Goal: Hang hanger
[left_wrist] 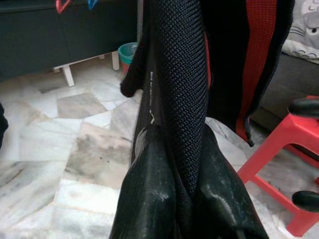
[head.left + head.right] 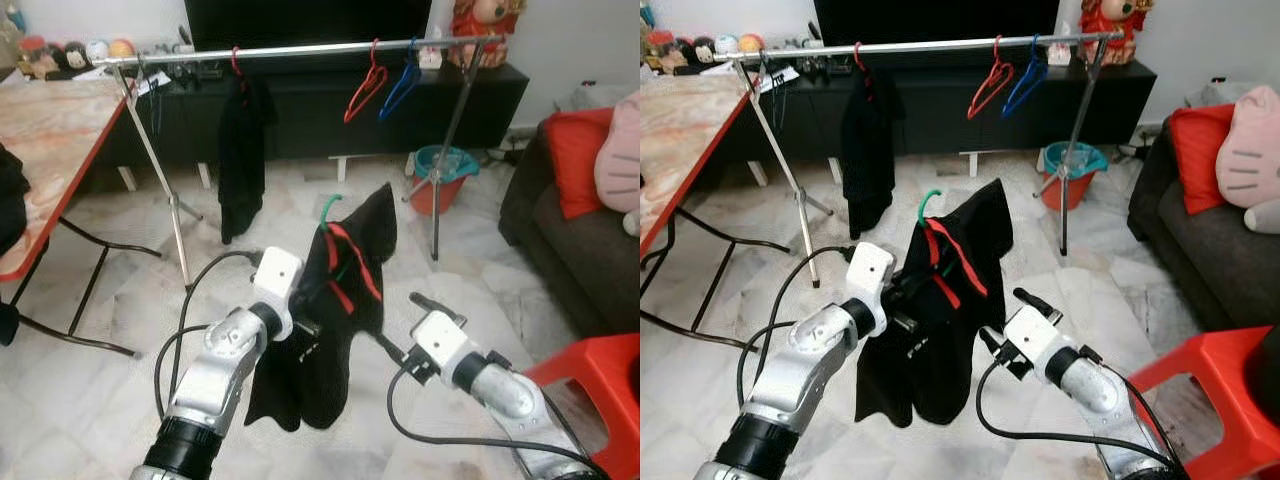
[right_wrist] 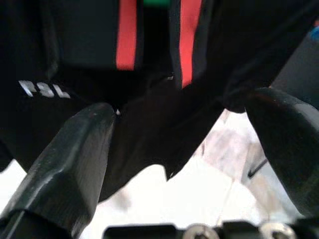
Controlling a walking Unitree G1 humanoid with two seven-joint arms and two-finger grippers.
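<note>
Left gripper (image 1: 187, 199), at frame centre, is clamped on the black garment (image 2: 335, 330) carrying the green hanger (image 2: 329, 207); right gripper (image 3: 189, 149) spread apart beside it, below the rail (image 2: 300, 49).

left pincer (image 1: 187, 199) clamped, raised | right pincer (image 3: 189, 149) spread wide, forward

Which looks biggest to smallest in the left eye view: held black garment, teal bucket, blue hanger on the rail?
1. Black garment, though it is nearest the camera.
2. Teal bucket.
3. Blue hanger; close to the bucket, so unsure.
</note>
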